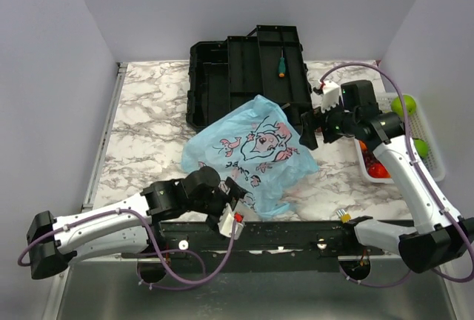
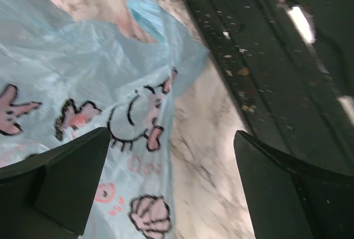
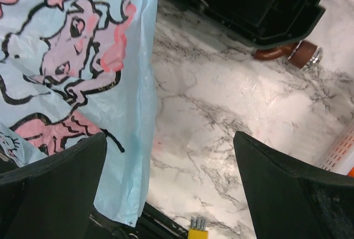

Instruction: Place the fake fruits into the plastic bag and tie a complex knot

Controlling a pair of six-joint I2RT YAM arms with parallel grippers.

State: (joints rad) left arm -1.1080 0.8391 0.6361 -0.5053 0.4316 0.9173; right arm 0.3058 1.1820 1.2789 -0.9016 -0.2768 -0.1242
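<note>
On the marble table (image 1: 148, 112), the plastic bag (image 1: 252, 153) lies crumpled (print side up) against the black toolbox (image 1: 248, 75); the left gripper (image 1: 238, 195) and right gripper (image 1: 309, 131) flank it, jaws spread, holding nothing.

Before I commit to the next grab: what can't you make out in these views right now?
- Inside the plastic bag: in every view, its printed plastic hides any fruit there.
- White basket contents: in the top view the right arm covers part; only green fruits, a red fruit and an orange fruit show.
- Bag's opening: not clear anywhere; the left wrist view is blurred.
</note>
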